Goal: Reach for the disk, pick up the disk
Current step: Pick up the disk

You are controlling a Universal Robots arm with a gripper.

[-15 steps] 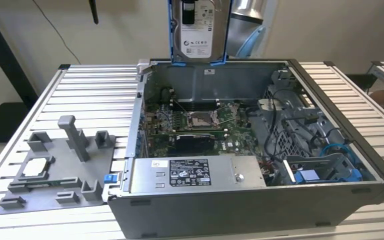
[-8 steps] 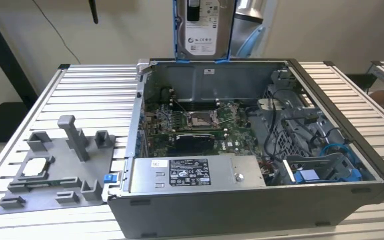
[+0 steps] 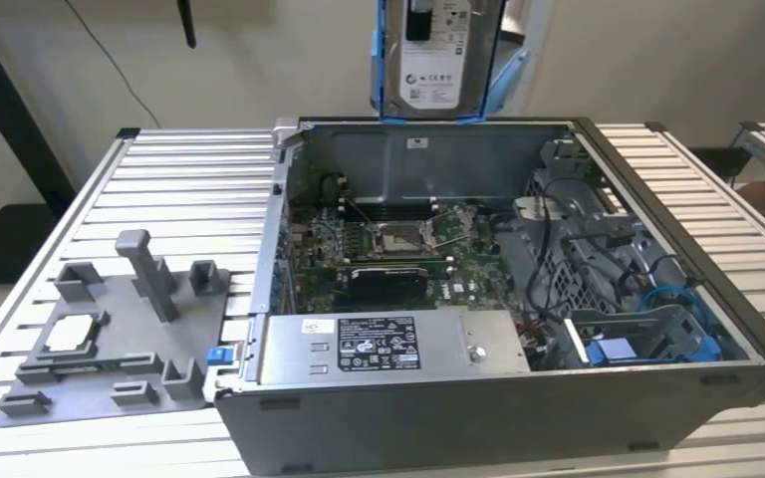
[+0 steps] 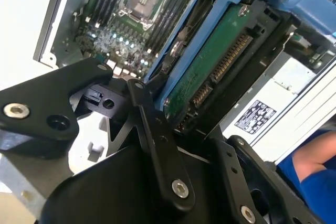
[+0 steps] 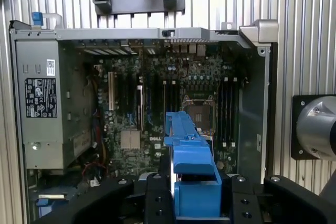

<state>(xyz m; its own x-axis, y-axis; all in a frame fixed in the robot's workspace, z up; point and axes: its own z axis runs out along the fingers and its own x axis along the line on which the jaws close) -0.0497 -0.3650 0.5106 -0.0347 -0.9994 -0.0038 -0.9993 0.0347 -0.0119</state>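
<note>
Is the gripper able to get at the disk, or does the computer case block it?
Yes, it seems so: the gripper is already shut on the disk, which hangs above the open computer case, clear of its walls in the exterior view.

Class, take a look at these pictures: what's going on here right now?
A robot arm's gripper has the disk, a silver hard drive in a blue bracket, clamped between its black fingers. In the exterior view the disk hangs in the air above the open computer case, clear of it. A grey fixture plate lies on the slatted table beside the case.
</note>
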